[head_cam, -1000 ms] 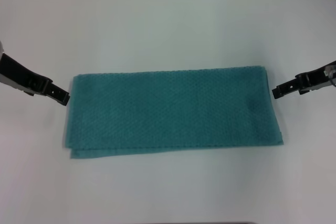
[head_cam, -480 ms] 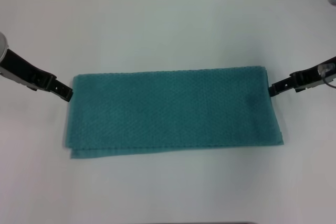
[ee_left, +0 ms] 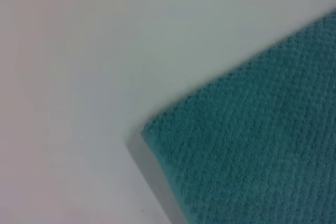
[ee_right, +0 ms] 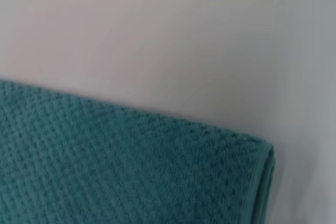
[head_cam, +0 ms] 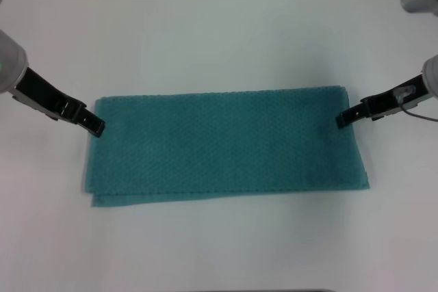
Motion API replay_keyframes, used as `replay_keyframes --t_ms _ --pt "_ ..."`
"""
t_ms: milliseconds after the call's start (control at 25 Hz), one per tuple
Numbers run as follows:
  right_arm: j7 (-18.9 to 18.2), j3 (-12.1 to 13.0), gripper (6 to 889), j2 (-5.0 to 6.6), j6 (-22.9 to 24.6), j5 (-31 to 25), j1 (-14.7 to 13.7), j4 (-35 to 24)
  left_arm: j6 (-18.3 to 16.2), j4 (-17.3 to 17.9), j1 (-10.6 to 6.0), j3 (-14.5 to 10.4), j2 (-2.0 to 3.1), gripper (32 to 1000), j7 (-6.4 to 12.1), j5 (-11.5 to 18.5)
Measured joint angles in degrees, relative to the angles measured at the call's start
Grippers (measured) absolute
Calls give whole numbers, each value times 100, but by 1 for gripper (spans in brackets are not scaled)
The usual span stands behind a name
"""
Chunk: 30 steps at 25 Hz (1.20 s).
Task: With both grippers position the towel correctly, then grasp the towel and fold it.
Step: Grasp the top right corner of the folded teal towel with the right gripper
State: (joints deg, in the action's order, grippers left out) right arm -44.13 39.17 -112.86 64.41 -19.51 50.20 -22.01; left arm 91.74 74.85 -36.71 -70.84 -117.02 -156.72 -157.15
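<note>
From the head camera, the towel (head_cam: 222, 145) lies flat mid-table (head_cam: 219, 39) – a long, layered teal strip. The left gripper (head_cam: 97, 126) and right gripper (head_cam: 341, 119) sit at its far corners, probably to grasp them; whether they are clenched I cannot tell. Each wrist camera shows one bumpy corner – waffle weave, layered edges

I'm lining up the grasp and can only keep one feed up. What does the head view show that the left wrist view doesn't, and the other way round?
Only the head view shows the whole towel, both arms, the left claw at the towel's left end and the right claw at its right end. Of the two, only the left wrist view shows one towel corner close up, with its woven bumps and the shadow under its edge; no claw appears there. Both show the teal towel lying flat on the white table.
</note>
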Motion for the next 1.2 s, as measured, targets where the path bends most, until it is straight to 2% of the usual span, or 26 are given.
replay_keyframes --t_ms 160,520,1200 --pt "2 27 827 -79 -196 -10 4 85 0 -31 -31 -42 0 899 0 0" --pt "2 28 822 -220 -250 -23 40 91 -17 -38 -46 -281 -7 894 -26 -59" --pt "61 33 813 -253 -466 -10 -6 171 -31 -47 -65 -290 -4 894 -34 -62"
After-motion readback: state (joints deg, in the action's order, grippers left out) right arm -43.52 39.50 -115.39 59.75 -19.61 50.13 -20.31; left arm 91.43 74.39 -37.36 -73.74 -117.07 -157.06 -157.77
